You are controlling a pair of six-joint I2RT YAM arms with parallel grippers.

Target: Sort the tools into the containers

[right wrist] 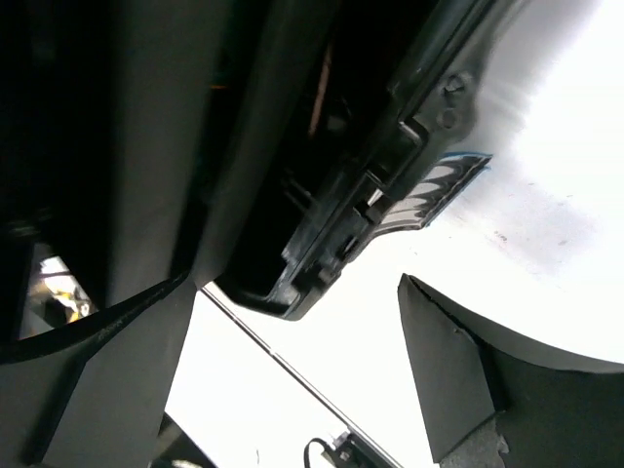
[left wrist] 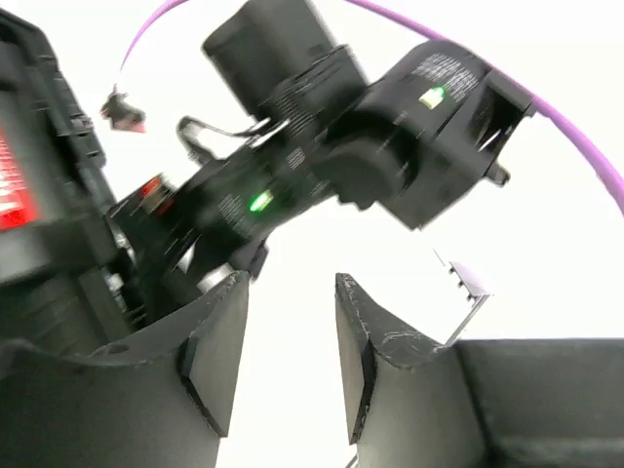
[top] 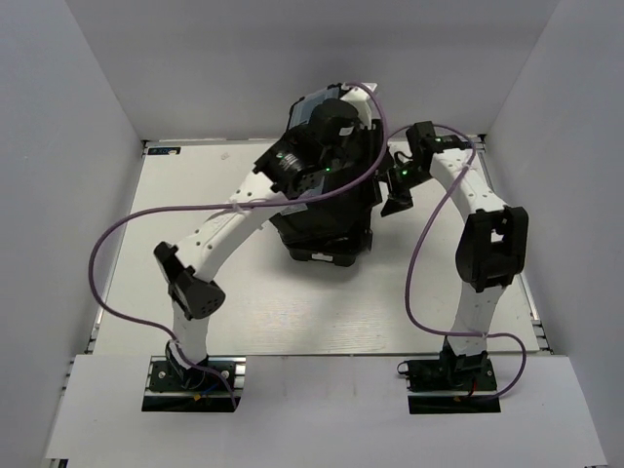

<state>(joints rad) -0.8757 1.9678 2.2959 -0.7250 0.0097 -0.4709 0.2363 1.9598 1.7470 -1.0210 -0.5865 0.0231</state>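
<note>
No tools show in any view; they are hidden or out of view. A black container (top: 322, 244) stands at the middle back of the white table (top: 195, 292), and my left arm reaches over its top. In the left wrist view my left gripper (left wrist: 290, 292) is open with nothing between its fingers. The container (left wrist: 49, 195), with a red label, lies to its left and the right arm's wrist (left wrist: 390, 127) is ahead. My right gripper (top: 398, 200) hangs at the container's right side. It is wide open (right wrist: 297, 292) and empty, just below the container's rim (right wrist: 322, 244).
White walls close in the table on the left, back and right. Purple cables (top: 127, 234) loop off both arms, one over the left half of the table. A small metal bracket (left wrist: 468, 292) shows on the table beyond the left fingers.
</note>
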